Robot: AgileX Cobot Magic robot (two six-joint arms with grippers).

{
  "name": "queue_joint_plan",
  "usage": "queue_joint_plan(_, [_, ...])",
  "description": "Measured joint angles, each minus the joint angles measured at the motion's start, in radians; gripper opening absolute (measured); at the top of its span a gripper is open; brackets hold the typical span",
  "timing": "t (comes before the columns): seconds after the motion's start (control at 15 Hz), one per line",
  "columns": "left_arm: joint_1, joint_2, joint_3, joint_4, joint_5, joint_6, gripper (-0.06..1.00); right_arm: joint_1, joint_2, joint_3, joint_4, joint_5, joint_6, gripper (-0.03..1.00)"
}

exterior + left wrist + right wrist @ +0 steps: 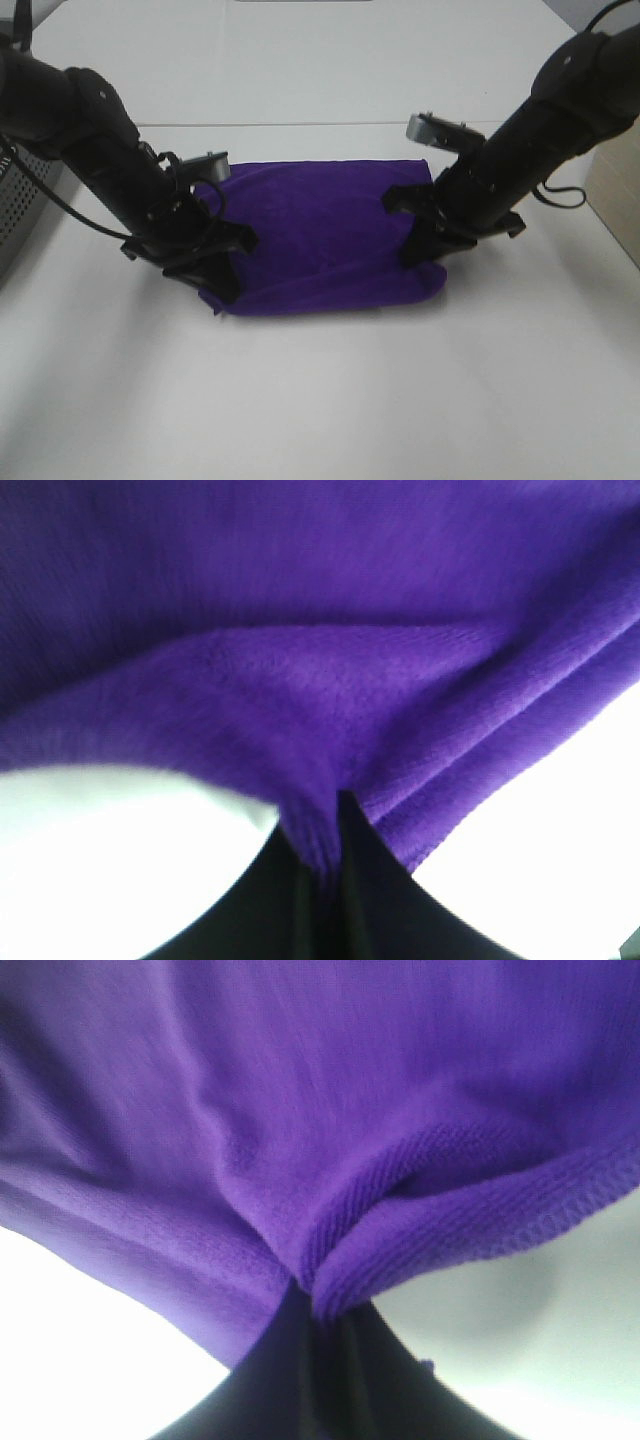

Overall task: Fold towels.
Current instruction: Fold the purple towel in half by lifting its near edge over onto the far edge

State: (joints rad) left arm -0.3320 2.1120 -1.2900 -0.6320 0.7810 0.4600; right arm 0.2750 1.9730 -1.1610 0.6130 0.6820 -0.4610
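Observation:
The deep purple towel (320, 235) lies on the white table (320, 400), its near edge doubled over and lifted off the surface. My left gripper (215, 270) is shut on the towel's near left corner, pinching the cloth (320, 830) between its fingers. My right gripper (430, 245) is shut on the near right corner, with the stitched hem (330, 1280) bunched in its jaws. Both wrist views are filled with purple fabric. The white tag does not show.
A grey perforated box (20, 200) stands at the left edge. A light wooden object (615, 190) sits at the right edge. A seam in the table runs behind the towel.

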Motion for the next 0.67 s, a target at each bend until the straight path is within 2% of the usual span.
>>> queue_joint_plan(0.13, [0.000,-0.033,-0.069,0.000,-0.007,-0.001,0.00,0.000,-0.018,-0.096,-0.004,0.008,0.009,0.02])
queue_joint_plan(0.27, [0.000,-0.033,-0.131,-0.004,-0.056,-0.001,0.00,0.000,-0.002,-0.186,-0.021,0.003,0.010,0.02])
queue_joint_plan(0.47, [0.000,-0.019,-0.219,-0.005,-0.165,-0.004,0.00,0.000,0.089,-0.351,-0.076,-0.012,0.041,0.02])
queue_joint_plan(0.67, [0.000,0.069,-0.331,-0.002,-0.223,-0.002,0.00,0.000,0.214,-0.518,-0.158,-0.012,0.104,0.02])
